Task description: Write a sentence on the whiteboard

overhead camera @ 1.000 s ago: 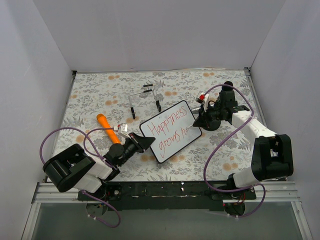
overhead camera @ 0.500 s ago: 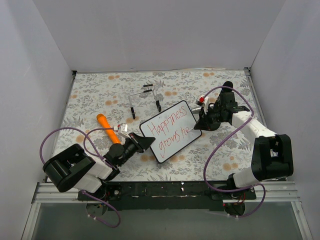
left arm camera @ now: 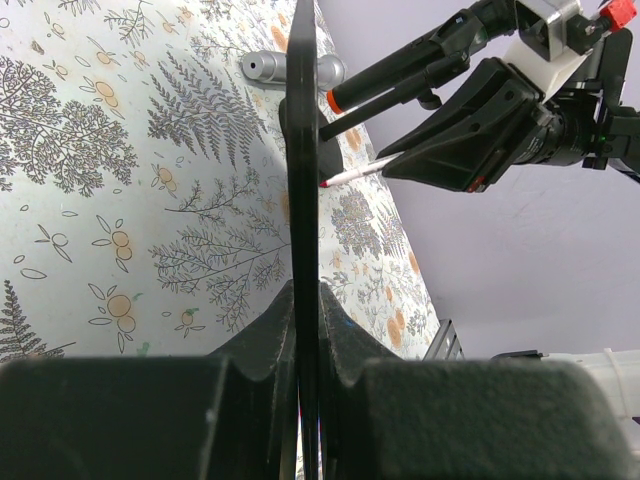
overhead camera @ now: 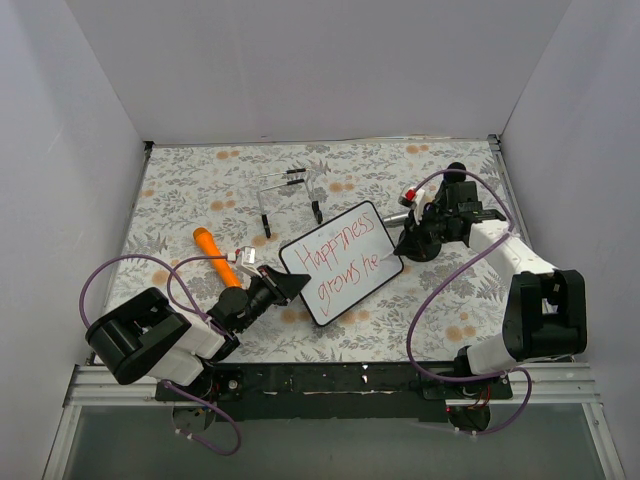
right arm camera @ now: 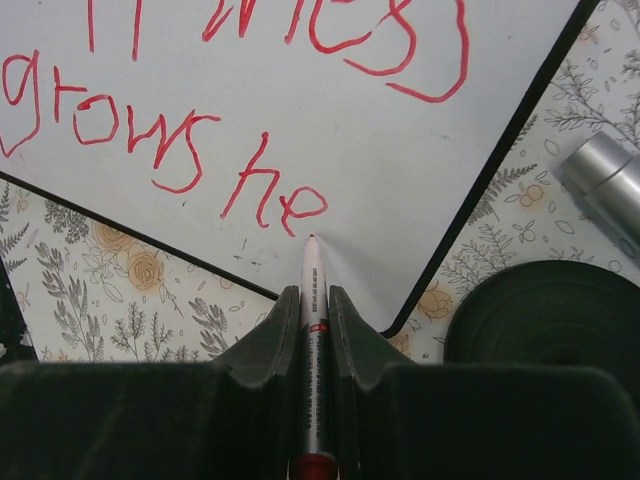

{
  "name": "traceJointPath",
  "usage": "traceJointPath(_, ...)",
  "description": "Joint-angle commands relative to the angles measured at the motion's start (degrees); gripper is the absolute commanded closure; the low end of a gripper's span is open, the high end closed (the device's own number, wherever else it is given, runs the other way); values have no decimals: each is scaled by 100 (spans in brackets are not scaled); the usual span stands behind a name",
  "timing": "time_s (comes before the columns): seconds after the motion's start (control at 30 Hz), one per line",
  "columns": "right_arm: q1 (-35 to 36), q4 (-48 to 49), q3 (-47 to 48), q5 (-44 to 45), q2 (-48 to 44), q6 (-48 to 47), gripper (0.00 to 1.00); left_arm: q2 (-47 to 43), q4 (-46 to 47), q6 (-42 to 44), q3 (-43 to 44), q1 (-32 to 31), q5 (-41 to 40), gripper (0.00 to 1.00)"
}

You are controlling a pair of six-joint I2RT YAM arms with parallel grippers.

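Two lines of red writing make up the sentence (right arm camera: pixel 175 150) so far: "Happiness" above and "grows he" below, so by my reading only the last couple of letters are left. The whiteboard (overhead camera: pixel 342 262) sits angled near the middle of the tabletop (overhead camera: pixel 190 180), its near-left edge clamped in the left hand (left arm camera: pixel 303 300). The right hand (right arm camera: pixel 312 300) is closed on a marker (right arm camera: pixel 313 330), whose tip meets the board just beside the final "e".
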Motion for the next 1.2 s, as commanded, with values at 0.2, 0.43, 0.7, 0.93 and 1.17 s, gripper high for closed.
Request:
traceJointPath(0.2, -171, 180, 206, -550, -515, 72, 99, -44, 1418, 196, -244, -37, 114, 100)
traceJointPath(0.43, -179, 531, -5, -427, -532, 247, 99, -97, 1401, 205, -244, -38, 114, 100)
traceJointPath(0.7, -197, 769, -111, -453, -558, 345, 99, -132, 1366, 222, -244, -38, 106, 100)
traceJointPath(0.93, -215, 883, -190, -498, -559, 248, 99, -141, 1392, 231, -244, -38, 114, 100)
traceJointPath(1.17, -285, 787, -84, -506, -357, 221, 99, -124, 1427, 240, -358, -38, 105, 100)
